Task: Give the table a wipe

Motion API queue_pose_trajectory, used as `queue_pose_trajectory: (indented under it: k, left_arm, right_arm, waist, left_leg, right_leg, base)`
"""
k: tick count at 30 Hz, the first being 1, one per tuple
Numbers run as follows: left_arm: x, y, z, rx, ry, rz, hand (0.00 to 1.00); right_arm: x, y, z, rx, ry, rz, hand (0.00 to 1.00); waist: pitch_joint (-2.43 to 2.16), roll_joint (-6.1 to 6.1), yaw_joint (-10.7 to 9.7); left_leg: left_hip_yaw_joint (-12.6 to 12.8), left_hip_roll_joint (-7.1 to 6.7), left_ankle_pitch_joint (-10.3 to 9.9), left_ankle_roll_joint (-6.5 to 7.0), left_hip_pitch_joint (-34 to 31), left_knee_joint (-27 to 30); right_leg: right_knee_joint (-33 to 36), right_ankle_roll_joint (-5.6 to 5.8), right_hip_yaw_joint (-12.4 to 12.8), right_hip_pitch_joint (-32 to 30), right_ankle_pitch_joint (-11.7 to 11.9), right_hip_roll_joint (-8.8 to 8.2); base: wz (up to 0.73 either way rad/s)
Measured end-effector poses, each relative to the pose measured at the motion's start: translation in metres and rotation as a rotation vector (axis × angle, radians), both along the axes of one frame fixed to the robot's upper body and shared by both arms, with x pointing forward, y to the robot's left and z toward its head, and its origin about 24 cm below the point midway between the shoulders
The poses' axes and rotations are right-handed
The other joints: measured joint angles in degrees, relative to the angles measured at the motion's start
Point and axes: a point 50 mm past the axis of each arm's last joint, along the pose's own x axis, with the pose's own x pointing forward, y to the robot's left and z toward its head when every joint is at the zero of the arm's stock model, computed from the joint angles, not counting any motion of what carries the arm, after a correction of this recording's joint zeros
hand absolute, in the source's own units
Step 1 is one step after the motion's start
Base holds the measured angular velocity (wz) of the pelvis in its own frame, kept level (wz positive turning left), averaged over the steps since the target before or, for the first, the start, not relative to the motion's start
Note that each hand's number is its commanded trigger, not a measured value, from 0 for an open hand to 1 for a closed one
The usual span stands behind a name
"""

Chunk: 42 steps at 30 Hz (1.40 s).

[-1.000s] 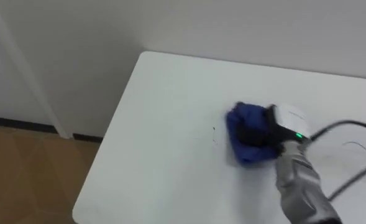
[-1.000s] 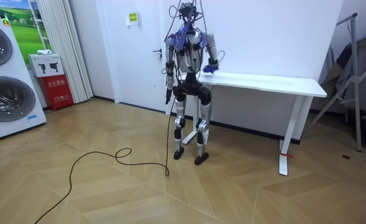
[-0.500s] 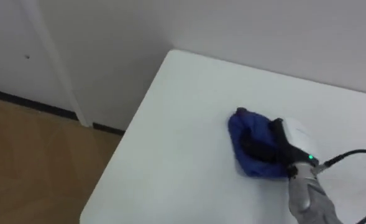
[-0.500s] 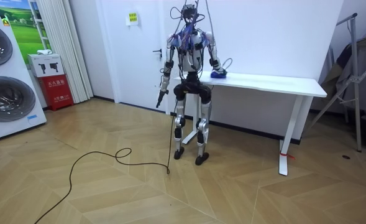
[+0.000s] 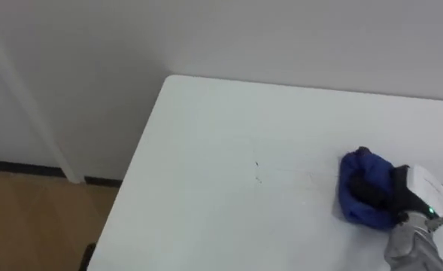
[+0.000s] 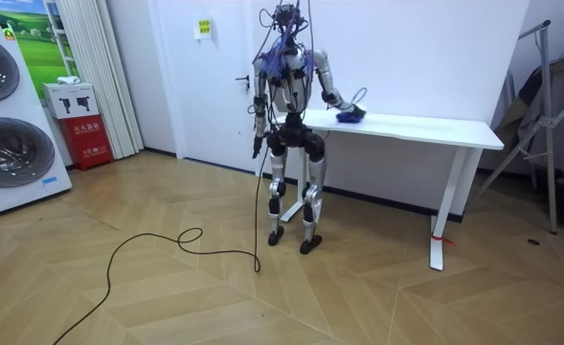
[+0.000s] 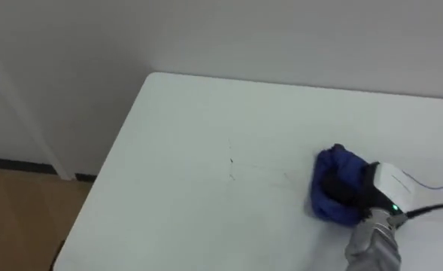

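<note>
The blue cloth [image 5: 360, 199] lies bunched on the white table [image 5: 206, 150], toward the table's right part as the robot sees it and well in from its front and back edges. The right hand [image 5: 415, 187] rests on top of the cloth. Its dark fingers [image 5: 371, 190] are curled down into the folds and grasp the fabric, while the pale back of the hand sits at the cloth's right side. The forearm comes in from the table's near right.

To the left of the cloth, near the middle of the table, there is a small dark mark [image 5: 256, 172] on the top. The rest of the top toward the table's left corner is bare white.

In the room view the robot stands upright at the table's left end, facing the wall [image 6: 425, 48] behind the table. Its right arm is stretched out over the top to the cloth [image 6: 350, 115]. The left hand [image 6: 256, 149] hangs low at its side, off the table's end, and it is open.

Beyond the table's left end are a white door [image 6: 214, 86], a red box [image 6: 90, 134] and a washing machine [image 6: 9, 153]. A metal rack [image 6: 550, 125] stands past the table's right end, and a wooden floor [image 6: 262, 297] lies below.
</note>
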Motion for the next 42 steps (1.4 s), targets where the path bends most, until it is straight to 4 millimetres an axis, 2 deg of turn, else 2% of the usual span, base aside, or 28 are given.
queue_pose_trajectory:
  k: [3,5,7,10,12,16,17,18,19,20,21,22,24,26,28,29,30,31,32,33,34,35,36,37,38,39,40,42]
  left_arm:
    - [0.002,-0.01,-0.003,-0.034,0.015,-0.014,0.0]
    - [-0.004,-0.008,-0.004,-0.031,0.03,-0.01,0.0]
    - [-0.017,-0.003,-0.005,-0.024,0.058,0.012,0.0]
    - [-0.037,0.003,-0.005,-0.008,0.093,0.03,0.0]
    - [-0.045,0.009,-0.004,0.015,0.114,0.02,0.0]
    - [-0.04,0.034,0.006,0.119,0.115,-0.044,0.0]
    - [-0.035,0.044,0.011,0.156,0.1,-0.064,0.0]
    - [-0.03,0.053,0.016,0.186,0.079,-0.077,0.0]
    - [-0.027,0.057,0.018,0.199,0.067,-0.081,0.0]
    - [-0.018,0.064,0.023,0.224,0.042,-0.093,0.0]
    - [-0.011,0.069,0.027,0.244,0.021,-0.099,0.0]
    - [-0.009,0.072,0.028,0.252,0.013,-0.102,0.0]
    - [-0.005,0.07,0.029,0.251,-0.001,-0.107,0.0]
    - [-0.004,0.062,0.025,0.226,-0.004,-0.115,0.0]
    - [0.0,0.056,0.023,0.209,-0.01,-0.124,0.0]
    - [0.004,0.051,0.021,0.192,-0.027,-0.109,0.0]
    - [0.007,0.041,0.018,0.159,-0.043,-0.091,0.0]
    - [0.009,0.036,0.016,0.143,-0.048,-0.09,0.0]
    - [0.013,0.027,0.014,0.111,-0.06,-0.091,0.0]
    - [0.013,0.016,0.01,0.082,-0.056,-0.106,0.0]
    - [0.011,0.012,0.008,0.069,-0.051,-0.111,0.0]
    - [0.006,0.009,0.006,0.048,-0.035,-0.12,0.0]
    - [-0.001,0.008,0.004,0.039,-0.014,-0.122,0.0]
    - [-0.006,0.008,0.003,0.037,-0.002,-0.12,0.0]
    - [-0.016,0.009,0.001,0.037,0.026,-0.112,0.0]
    - [-0.03,0.013,0.0,0.045,0.059,-0.095,0.0]
    - [-0.039,0.016,0.0,0.052,0.079,-0.075,0.0]
    - [-0.068,0.027,0.002,0.074,0.129,0.018,0.0]
  right_arm:
    - [0.033,0.045,0.03,0.042,-0.058,0.189,1.0]
    - [0.041,0.051,0.04,0.055,-0.079,0.215,1.0]
    - [0.042,0.05,0.041,0.055,-0.085,0.219,1.0]
    - [0.024,0.033,0.011,0.052,0.006,0.174,1.0]
    - [0.001,0.017,-0.005,0.073,-0.035,0.126,1.0]
    - [-0.034,-0.025,-0.026,0.073,-0.048,-0.078,1.0]
    - [-0.046,-0.043,-0.031,0.05,-0.043,-0.154,1.0]
    - [-0.057,-0.058,-0.034,0.033,-0.037,-0.216,1.0]
    - [-0.063,-0.064,-0.036,0.028,-0.034,-0.246,1.0]
    - [-0.076,-0.075,-0.04,0.022,-0.027,-0.307,1.0]
    - [-0.082,-0.078,-0.045,0.021,-0.014,-0.341,1.0]
    - [-0.082,-0.078,-0.045,0.022,-0.012,-0.343,1.0]
    - [-0.077,-0.067,-0.046,0.038,-0.019,-0.308,1.0]
    - [-0.067,-0.052,-0.043,0.047,-0.037,-0.233,1.0]
    - [-0.052,-0.033,-0.037,0.069,-0.057,-0.141,1.0]
    - [-0.038,-0.016,-0.029,0.072,-0.071,-0.057,1.0]
    - [-0.024,-0.002,-0.02,0.069,-0.085,0.023,1.0]
    - [-0.019,0.006,-0.015,0.063,-0.088,0.063,1.0]
    - [-0.012,0.018,-0.011,0.055,-0.087,0.121,1.0]
    - [-0.007,0.025,-0.009,0.06,-0.073,0.151,1.0]
    - [-0.005,0.028,-0.008,0.06,-0.067,0.166,1.0]
    - [-0.002,0.032,-0.007,0.066,-0.055,0.189,1.0]
    - [0.0,0.034,-0.007,0.071,-0.048,0.197,1.0]
    - [0.0,0.033,-0.007,0.068,-0.046,0.197,1.0]
    - [0.0,0.028,-0.006,0.056,-0.042,0.191,1.0]
    - [0.0,0.022,-0.007,0.045,-0.041,0.181,1.0]
    - [-0.002,0.019,-0.009,0.043,-0.034,0.178,1.0]
    - [-0.017,-0.009,-0.017,0.033,-0.041,0.073,1.0]
  waist:
    - [0.83,-0.33,1.53]
    - [0.91,-0.49,3.43]
    - [0.9,-0.68,3.8]
    - [0.83,-0.95,3.05]
    - [0.84,-0.95,0.09]
    - [0.91,-1.1,-3.1]
    - [0.59,-0.44,-3.16]
    - [0.39,-0.11,-3.32]
    - [0.3,0.13,-3.67]
    - [0.06,0.77,-4.13]
    - [0.08,0.56,-3.84]
    - [0.08,0.63,-3.63]
    - [0.11,0.7,-3.34]
    - [0.15,0.37,-2.57]
    - [0.15,-0.07,-1.35]
    - [0.2,-0.29,0.77]
    - [0.32,1.16,1.77]
    - [0.29,1.31,1.62]
    - [0.52,0.81,1.09]
    - [0.43,0.32,1.37]
    - [0.41,0.1,1.75]
    - [0.59,-0.03,2.02]
    - [0.85,-0.15,2.37]
    - [1.15,-0.2,2.56]
    - [1.24,0.72,2.66]
    - [0.97,0.59,3.19]
    - [0.6,1.1,3.29]
    - [0.41,0.59,2.03]
  left_leg:
    - [-0.81,0.1,0.58,-0.22,-1.25,0.04]
    - [-2.12,-0.16,1.06,-0.16,-1.61,-0.03]
    - [-3.57,-0.4,1.01,-0.08,-2.22,0.0]
    - [-4.4,-0.52,0.92,0.11,-2.37,0.42]
    - [-4.22,-0.61,0.91,0.14,-1.75,0.9]
    - [-2.41,-0.01,0.61,0.62,-0.46,3.0]
    - [-0.99,1.05,-0.28,1.49,-0.69,4.1]
    - [0.23,1.69,-1.74,1.5,-0.87,6.06]
    - [0.31,2.18,-2.82,1.33,-0.86,7.0]
    - [0.61,3.88,-5.36,0.34,-0.88,8.28]
    - [1.1,5.13,-6.01,-0.54,-0.76,9.69]
    - [1.24,5.93,-6.24,-0.93,-0.78,10.24]
    - [1.42,8.98,-6.36,-3.34,-1.09,11.46]
    - [1.78,10.91,-5.67,-5.43,-1.15,11.42]
    - [3.16,13.75,-4.38,-8.42,-1.06,10.85]
    - [4.11,15.94,-3.42,-10.88,-1.16,10.67]
    - [4.65,19.26,-2.05,-12.57,-1.2,10.49]
    - [4.57,20.56,-0.92,-12.1,-1.56,10.26]
    - [4.64,21.83,1.85,-8.37,-3.51,11.41]
    - [4.34,21.68,2.97,-6.48,-5.96,14.83]
    - [3.97,20.66,2.12,-5.52,-6.75,16.58]
    - [2.12,17.19,-0.59,-4.45,-8.44,19.54]
    - [1.32,12.67,-3.24,-3.87,-9.72,20.53]
    - [1.11,10.28,-4.08,-3.64,-10.13,20.12]
    - [1.34,5.74,-4.48,-3.01,-11.04,18.14]
    - [1.38,2.44,-3.29,0.6,-10.73,14.9]
    - [0.96,2.16,-2.94,0.49,-9.71,13.49]
    - [0.88,0.92,-1.03,0.56,-6.8,8.39]
  right_leg:
    - [-0.27,-0.39,-0.87,-0.93,0.01,0.09]
    - [-1.27,-0.34,-1.8,-0.89,-0.07,0.03]
    - [-1.46,-0.05,-2.92,-0.81,-0.32,-0.25]
    - [-0.88,0.09,-4.24,-0.31,-0.41,-0.77]
    - [-0.89,0.44,-5.55,1.18,-0.62,-1.77]
    - [4.4,1.99,-5.25,0.79,-1.46,-3.33]
    - [9.21,3.23,-5.57,-1.05,-2.66,-4.48]
    - [14.6,3.96,-6.81,-2.68,-4.37,-8.18]
    - [16.66,4.35,-6.82,-3.06,-4.98,-10.1]
    - [18.46,4.65,-5.9,-3.04,-5.13,-13.05]
    - [17.26,4.85,-4.12,-2.65,-4.92,-15.13]
    - [16.04,4.99,-3.4,-2.56,-4.68,-15.85]
    - [8.09,5.5,-3.56,-0.36,-1.26,-17.16]
    - [3.75,5.61,-4.3,0.79,1.87,-16.72]
    - [3.41,5.72,-4.77,-0.21,3.2,-13.92]
    - [4.79,6.85,-6.9,-1.77,2.85,-11.47]
    - [7.44,7.07,-8.51,-3.58,0.75,-8.48]
    - [8.77,6.0,-9.32,-4.31,-0.47,-7.35]
    - [10.46,4.55,-9.49,-5.67,-2.75,-6.12]
    - [10.73,3.1,-9.59,-5.79,-3.65,-5.32]
    - [10.71,2.44,-9.51,-5.71,-3.95,-5.05]
    - [10.8,1.41,-9.27,-5.65,-4.47,-5.15]
    - [10.78,0.78,-9.12,-5.36,-4.8,-5.1]
    - [10.63,0.6,-9.03,-5.1,-4.91,-5.1]
    - [9.96,0.48,-8.97,-4.57,-4.93,-4.9]
    - [9.34,0.56,-8.16,-4.66,-4.94,-4.72]
    - [8.49,0.76,-7.71,-4.46,-4.74,-4.41]
    - [4.56,1.08,-8.56,-1.99,-3.36,-3.65]
  base:
    - [0.18]
    - [0.4]
    - [0.36]
    - [0.33]
    - [0.33]
    - [-0.04]
    - [-0.35]
    - [-0.32]
    - [-0.05]
    - [0.0]
    - [-0.07]
    - [-0.28]
    - [-0.24]
    - [-0.28]
    - [-0.56]
    - [-0.83]
    - [-0.67]
    - [-0.17]
    - [0.27]
    - [0.21]
    - [-0.03]
    - [-0.14]
    - [-0.14]
    - [-0.1]
    - [-0.19]
    - [-0.3]
    - [-0.25]
    - [0.02]
